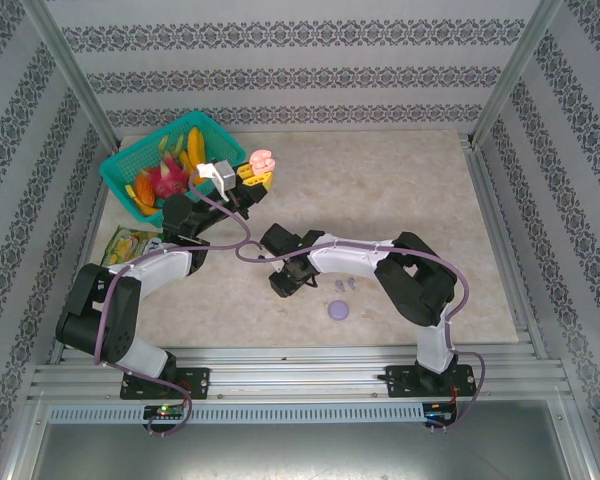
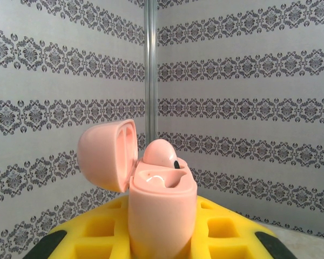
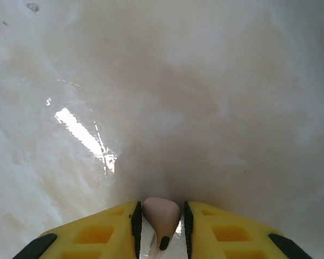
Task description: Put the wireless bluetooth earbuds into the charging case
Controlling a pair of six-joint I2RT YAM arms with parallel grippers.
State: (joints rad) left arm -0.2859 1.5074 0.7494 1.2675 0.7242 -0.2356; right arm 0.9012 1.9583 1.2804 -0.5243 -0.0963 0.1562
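Two black-and-white arms work over the pale marbled counter (image 1: 400, 200). The left arm (image 1: 130, 290) folds back at its elbow near the base, then reaches forward toward the far left, its wrist ending beside the teal plastic mesh basket (image 1: 140, 148) of bright toy food. The right arm (image 1: 360, 255) rises from its base, bends sharply at the elbow and stretches leftward and low across the middle of the counter, wrist tipped down.

The left pincer (image 2: 162, 240), with yellow fingers (image 2: 97, 232), is pressed tight on the pale pink round plastic charging case (image 2: 162, 210) and holds it upright in the air beside the basket (image 1: 263, 160). Its hinged lid (image 2: 105, 154) stands open to the left, and one pale pink earbud (image 2: 161, 152) sits in a socket, its head poking above the rim.

A lilac round case (image 1: 338, 310) lies closed on the counter near the right arm's elbow, with two tiny lilac earbuds (image 1: 346, 285) just beyond it.

The right pincer (image 3: 161, 232) points down at the counter, its dark pads (image 3: 136, 224) narrowly flanking a second pale pink stemmed earbud (image 3: 161, 213) lying on the surface. Whether they actually squeeze it, I cannot tell.
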